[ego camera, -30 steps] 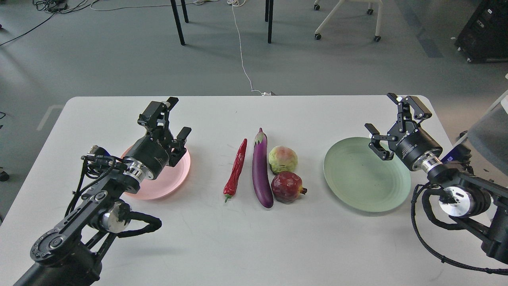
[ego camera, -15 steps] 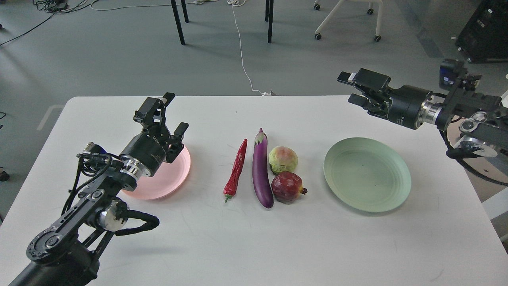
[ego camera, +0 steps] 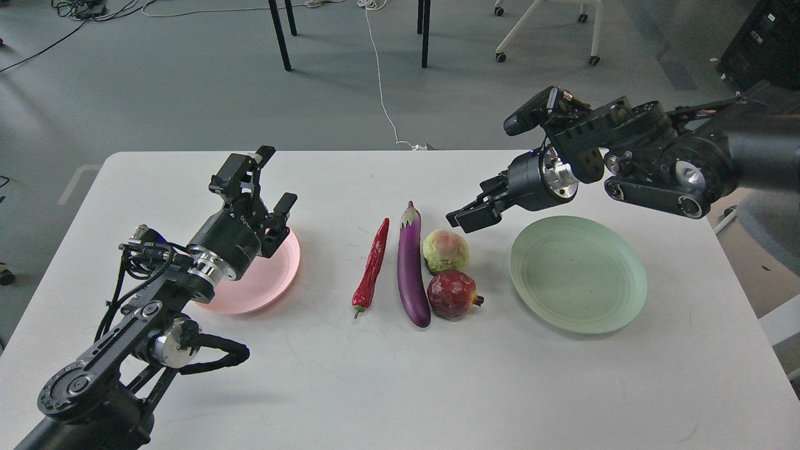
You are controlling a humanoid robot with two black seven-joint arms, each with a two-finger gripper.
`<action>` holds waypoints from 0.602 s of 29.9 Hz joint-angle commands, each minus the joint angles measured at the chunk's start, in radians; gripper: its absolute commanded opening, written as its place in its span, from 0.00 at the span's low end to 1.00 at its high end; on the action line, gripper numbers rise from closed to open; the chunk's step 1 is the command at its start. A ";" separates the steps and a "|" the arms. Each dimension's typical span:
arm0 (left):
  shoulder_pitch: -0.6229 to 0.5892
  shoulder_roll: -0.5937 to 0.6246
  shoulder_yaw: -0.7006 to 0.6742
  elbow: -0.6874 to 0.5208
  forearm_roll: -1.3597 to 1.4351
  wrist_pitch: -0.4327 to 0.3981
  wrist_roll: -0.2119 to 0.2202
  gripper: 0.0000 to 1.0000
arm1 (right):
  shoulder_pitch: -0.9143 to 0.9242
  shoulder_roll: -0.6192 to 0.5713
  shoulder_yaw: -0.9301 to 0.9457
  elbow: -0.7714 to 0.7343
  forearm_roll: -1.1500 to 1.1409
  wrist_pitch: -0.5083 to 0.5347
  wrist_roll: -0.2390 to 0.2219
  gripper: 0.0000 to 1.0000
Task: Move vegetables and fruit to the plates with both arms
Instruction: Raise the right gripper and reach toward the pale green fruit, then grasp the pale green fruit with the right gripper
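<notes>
Lab/office-type room: grey floor (ego camera: pixel 187 94), loose cables (ego camera: pixel 381 81) trailing across it at far side, wheeled chair base (ego camera: pixel 544 31) far right, black equip. rack (ego camera: pixel 765 44), white work surface (ego camera: pixel 400 375) near.

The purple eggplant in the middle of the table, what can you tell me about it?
The eggplant is long, slender and glossy dark purple, with a pale cap at its far end. It lies flat on the white table, pointing away from the camera. The red chili lies beside it on the left, with a small gap. On its right, the pomegranate and the yellow-green fruit sit right against it or nearly so. No fingers touch it.
</notes>
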 commanded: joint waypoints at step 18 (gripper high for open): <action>0.006 0.003 0.000 -0.006 0.000 0.000 -0.001 0.98 | -0.167 0.120 -0.059 -0.132 0.003 -0.155 0.000 0.86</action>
